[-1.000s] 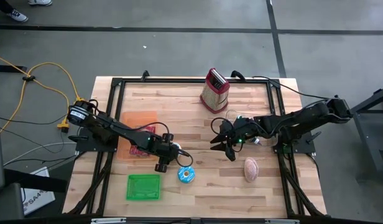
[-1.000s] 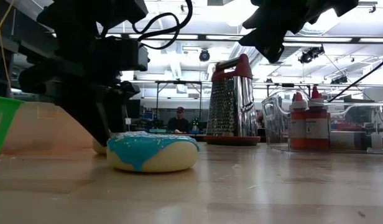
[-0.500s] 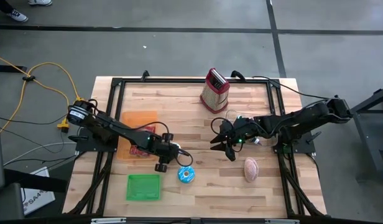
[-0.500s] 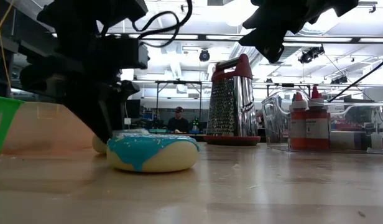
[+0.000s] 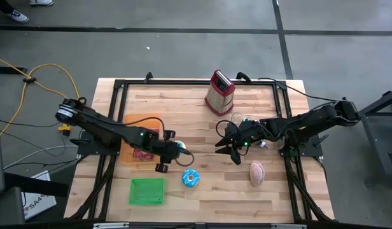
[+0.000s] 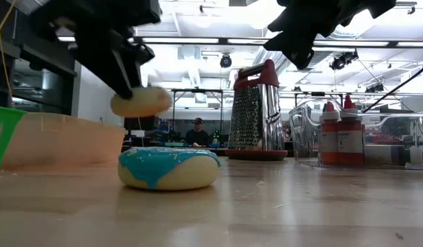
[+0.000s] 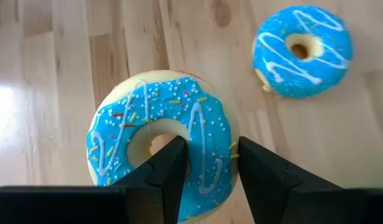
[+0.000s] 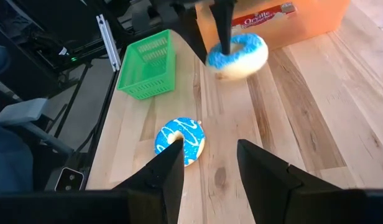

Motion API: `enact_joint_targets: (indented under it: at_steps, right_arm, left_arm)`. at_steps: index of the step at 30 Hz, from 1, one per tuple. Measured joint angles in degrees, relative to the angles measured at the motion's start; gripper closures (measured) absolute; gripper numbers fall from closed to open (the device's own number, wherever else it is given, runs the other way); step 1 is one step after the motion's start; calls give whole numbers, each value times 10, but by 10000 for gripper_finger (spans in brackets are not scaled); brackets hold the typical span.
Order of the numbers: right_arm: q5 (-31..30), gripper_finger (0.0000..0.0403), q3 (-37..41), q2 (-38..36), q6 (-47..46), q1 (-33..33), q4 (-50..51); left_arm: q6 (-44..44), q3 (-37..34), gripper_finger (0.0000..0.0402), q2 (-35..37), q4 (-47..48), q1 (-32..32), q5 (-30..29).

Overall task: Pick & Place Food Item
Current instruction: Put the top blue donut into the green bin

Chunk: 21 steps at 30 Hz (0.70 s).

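My left gripper is shut on a blue-iced donut with sprinkles, held above the table left of centre. A second blue-iced donut with white stripes lies flat on the wood just nearer the front edge, below and beside the held one. My right gripper hangs open and empty above the table right of centre, facing both donuts. My left gripper holds the sprinkled donut by one side of its ring. One finger stands in the hole and the other outside the rim. The fingers come slanting down from the table's left. The donut hangs clear of the table, roughly level.
A green basket stands at the front left, and an orange tray with a snack packet behind it. A metal grater stands at the far middle. A pinkish food item lies front right. Red-capped bottles stand behind.
My left gripper has risen, taking the sprinkled donut with it. The donut lay on the table behind the striped one and now hangs clear above it. The striped donut and my right arm have stayed put.
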<state>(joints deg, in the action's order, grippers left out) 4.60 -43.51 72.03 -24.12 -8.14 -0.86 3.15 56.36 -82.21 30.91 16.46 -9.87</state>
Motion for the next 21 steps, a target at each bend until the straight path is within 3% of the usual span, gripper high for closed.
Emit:
enact_joint_targets:
  at_steps: [9, 21]
  right_arm:
    - [0, 264, 0, 0, 0, 0, 0]
    - [0, 264, 0, 0, 0, 0, 0]
  left_arm:
    - [71, 7, 268, 48, 75, 54, -2]
    - [109, 6, 268, 66, 89, 120, -15]
